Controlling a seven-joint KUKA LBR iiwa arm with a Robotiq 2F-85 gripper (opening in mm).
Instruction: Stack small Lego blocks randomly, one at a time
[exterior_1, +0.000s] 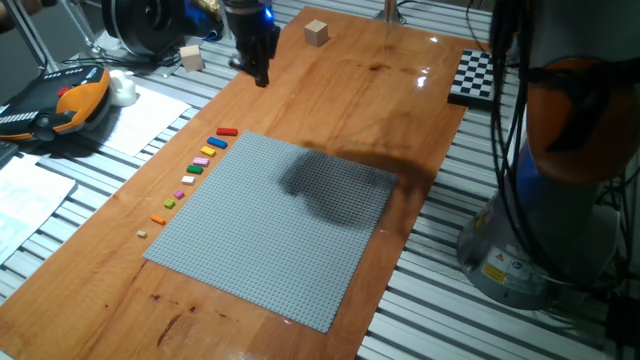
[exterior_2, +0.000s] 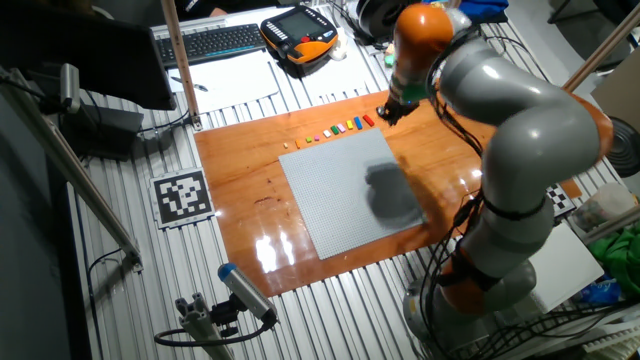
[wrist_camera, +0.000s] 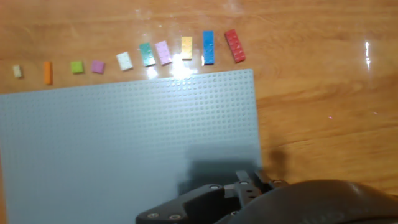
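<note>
- 10 small plastic Lego blocks lie in a slightly curved row on the brown wooden table (wrist_camera: 323, 112), just beside 1 edge of the large flat grey studded baseplate (wrist_camera: 124, 137), each apart from its neighbour.
- Order in the hand view, right to left: long red brick (wrist_camera: 234, 46), long blue brick (wrist_camera: 208, 47), yellow-orange brick (wrist_camera: 186, 47), pale pink brick (wrist_camera: 163, 52), teal-green brick (wrist_camera: 147, 54), white brick (wrist_camera: 124, 61), small magenta-pink brick (wrist_camera: 97, 66), small lime-green brick (wrist_camera: 77, 67), thin orange brick (wrist_camera: 48, 73), tiny tan brick (wrist_camera: 18, 71).
- Studs show on the larger bricks; the tan one is too small to tell.
- None stacked; all lie flat.
- Black 2-finger tool (exterior_1: 258, 68) hangs above bare table past the red end of the row, carrying nothing; fingers almost closed.
- 2 plain wooden cubes (exterior_1: 317, 33) sit well apart from the row.
</note>
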